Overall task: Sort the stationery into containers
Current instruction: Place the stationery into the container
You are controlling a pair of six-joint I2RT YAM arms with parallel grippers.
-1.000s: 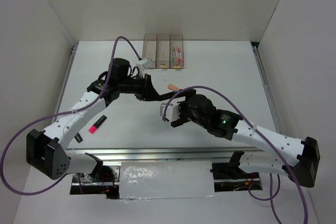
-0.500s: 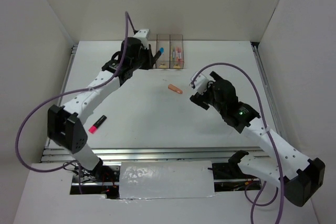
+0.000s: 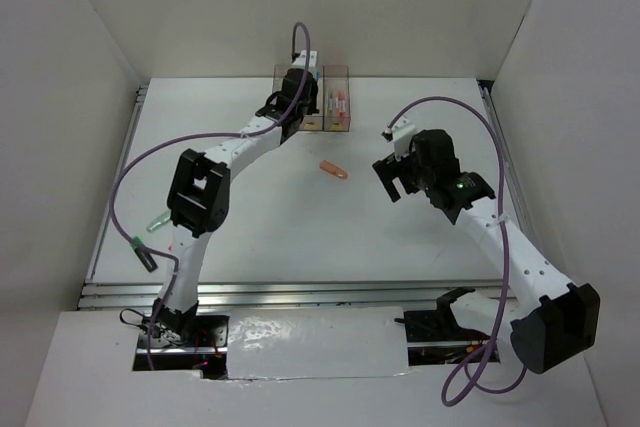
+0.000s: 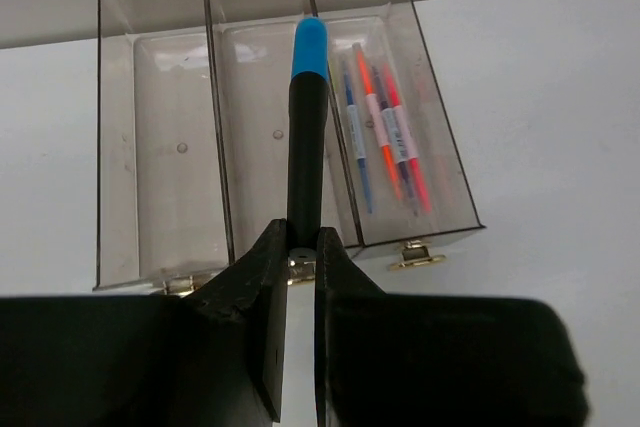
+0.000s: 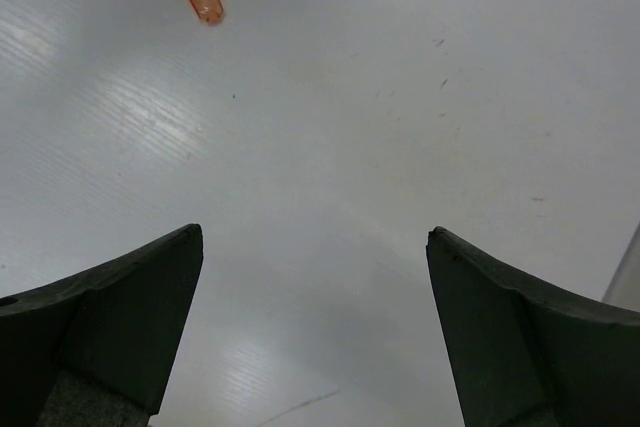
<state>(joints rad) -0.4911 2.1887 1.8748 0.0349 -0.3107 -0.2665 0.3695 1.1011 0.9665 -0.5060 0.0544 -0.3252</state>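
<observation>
Three bins point(image 4: 152, 147), far table point(image 4: 540, 97) edge: my left gripper point(image 4: 300, 257) pinches a marker point(image 4: 306, 137) to drop in; right gripper point(image 5: 315, 247) gapes empty.

No legible text or labels

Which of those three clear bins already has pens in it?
The bin at the right end of the row: several orange, pink and blue pens lie inside it. The middle bin and the left bin hold nothing.

Overhead view and left wrist's close downward view share the bins point(image 4: 165, 147).
</observation>
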